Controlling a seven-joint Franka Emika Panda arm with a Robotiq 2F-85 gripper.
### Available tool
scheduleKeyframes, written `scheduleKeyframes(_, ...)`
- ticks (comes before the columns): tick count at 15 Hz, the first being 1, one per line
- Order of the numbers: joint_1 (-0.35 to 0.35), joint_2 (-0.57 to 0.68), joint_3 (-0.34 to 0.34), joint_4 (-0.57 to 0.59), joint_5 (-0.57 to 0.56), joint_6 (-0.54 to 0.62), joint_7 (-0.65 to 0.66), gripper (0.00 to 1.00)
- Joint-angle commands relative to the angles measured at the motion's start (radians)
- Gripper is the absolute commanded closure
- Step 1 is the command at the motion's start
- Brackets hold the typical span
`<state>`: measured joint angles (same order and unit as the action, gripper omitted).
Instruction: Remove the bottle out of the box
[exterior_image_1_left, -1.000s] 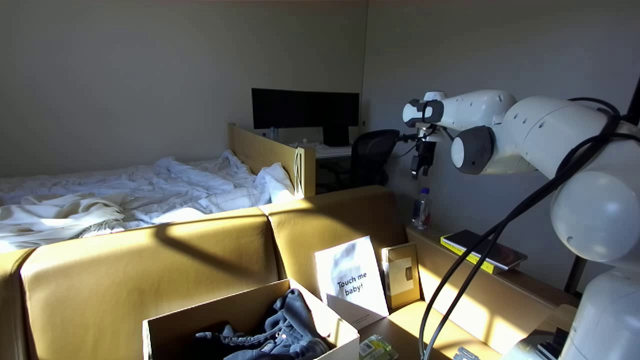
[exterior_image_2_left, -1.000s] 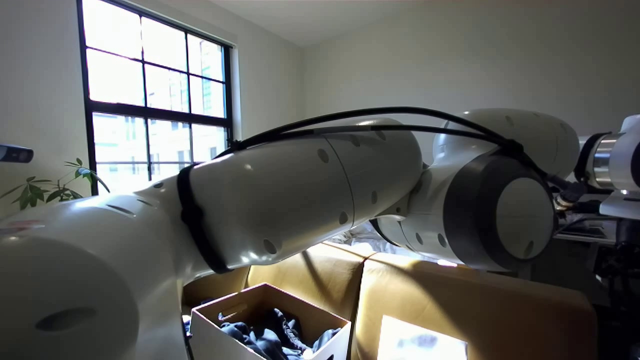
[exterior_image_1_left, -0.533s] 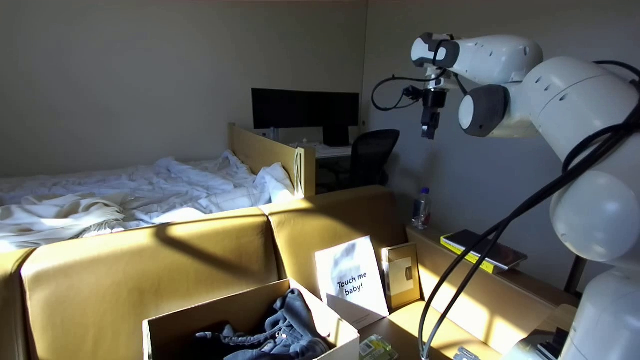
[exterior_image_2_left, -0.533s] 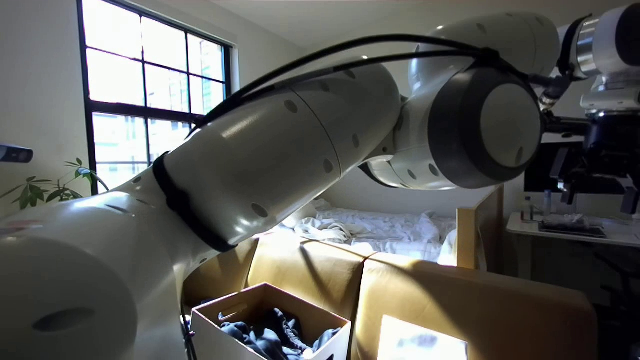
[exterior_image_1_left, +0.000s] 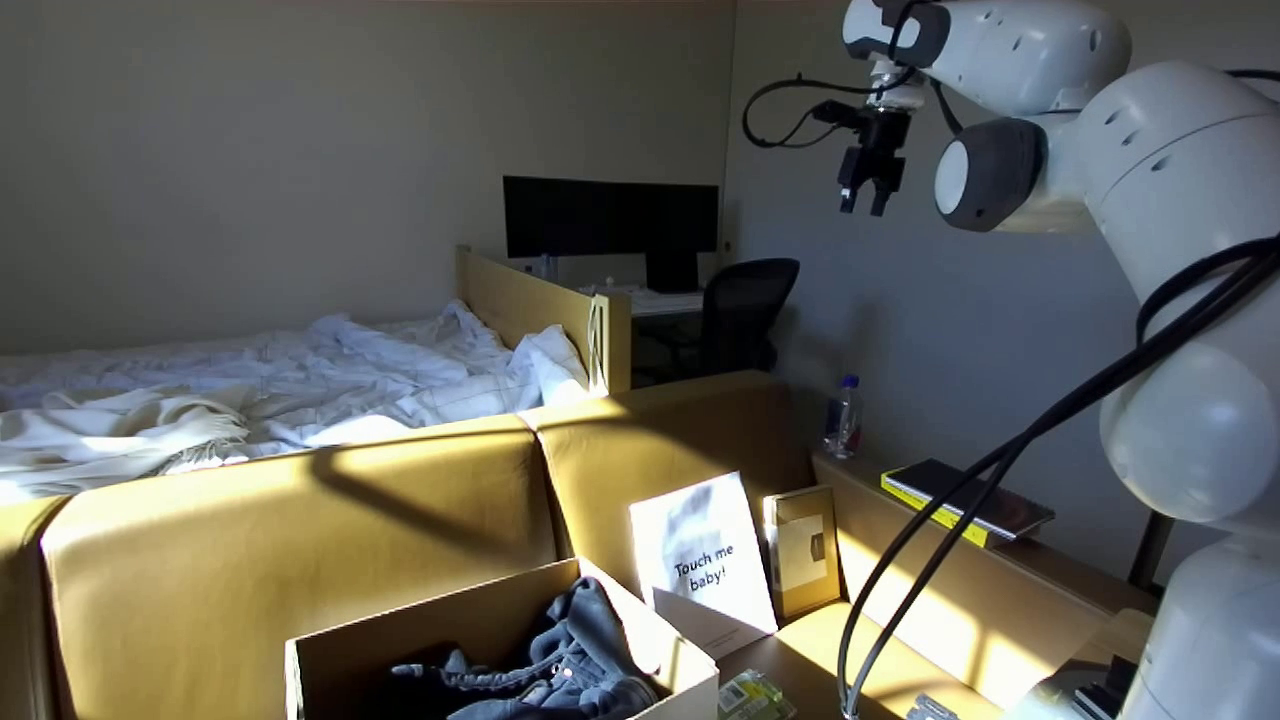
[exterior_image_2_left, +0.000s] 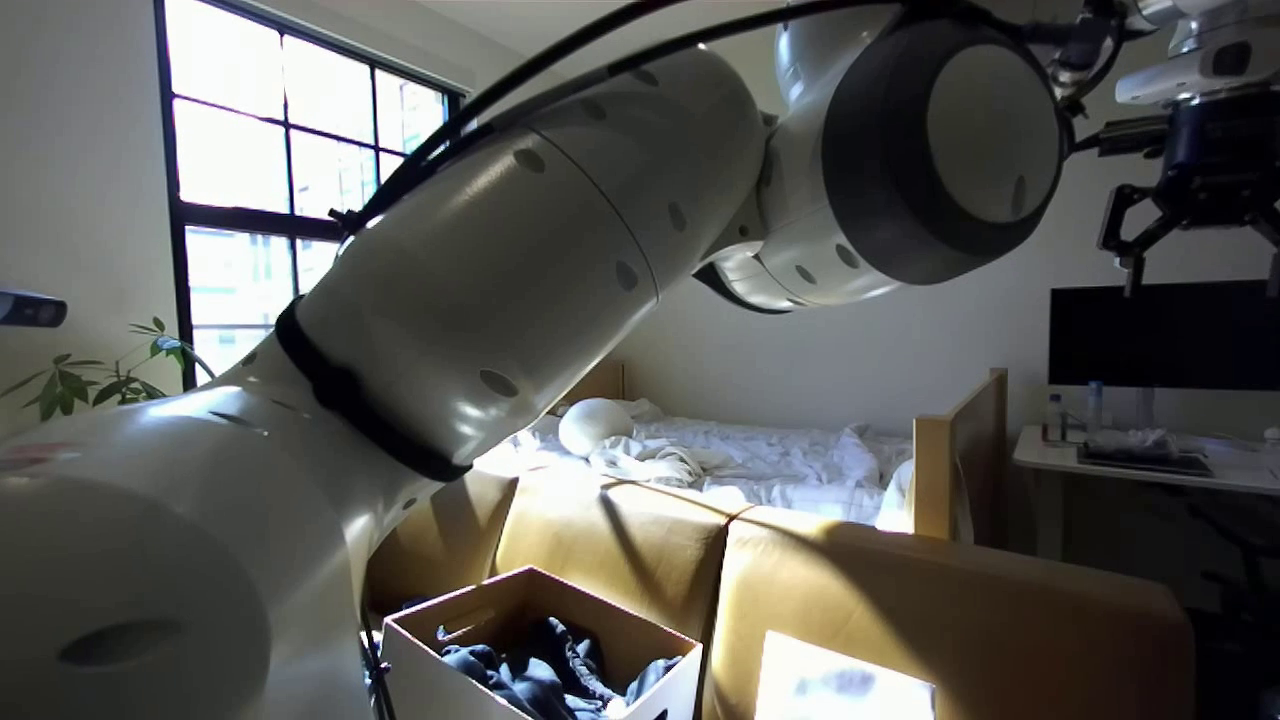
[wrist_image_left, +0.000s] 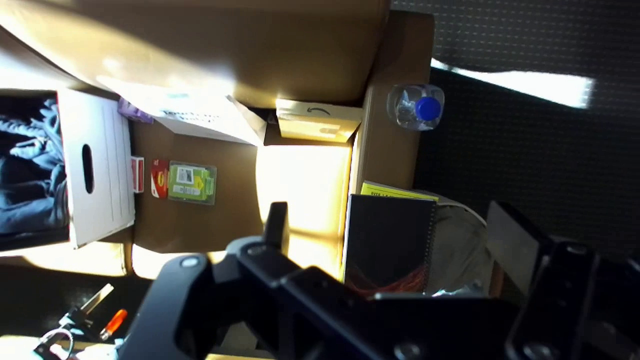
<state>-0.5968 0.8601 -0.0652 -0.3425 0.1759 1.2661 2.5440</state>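
fingers (wrist_image_left: 515, 247) spread apart | bottle (exterior_image_1_left: 845, 418) clear, blue-capped, upright | on sofa arm (wrist_image_left: 392, 160)

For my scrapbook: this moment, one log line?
Black two-fingered gripper: open | tall blue-capped clear plastic bottle: upright, outside rectangular white cardboard box

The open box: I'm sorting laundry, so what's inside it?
Crumpled dark blue cloth lies inside the open box. Anything beneath the cloth is covered and cannot be seen.

Wrist view downward past fingers (wrist_image_left: 275, 225), both exterior views facing sofa (exterior_image_1_left: 300, 530) and bed (exterior_image_1_left: 530, 302)
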Motion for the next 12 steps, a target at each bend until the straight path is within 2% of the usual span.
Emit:
scheduleKeyframes(1,-0.002,-0.011,-0.008,-0.031,0.007,0.085,0.173,0.00)
scheduleKeyframes(2,0.001,-0.021,-0.001,-0.039,-0.004,0.057,0.082,0.00)
scheduleKeyframes(12,0.000,-0.018,-0.009,-0.048,-0.005,0.080,0.087,0.00)
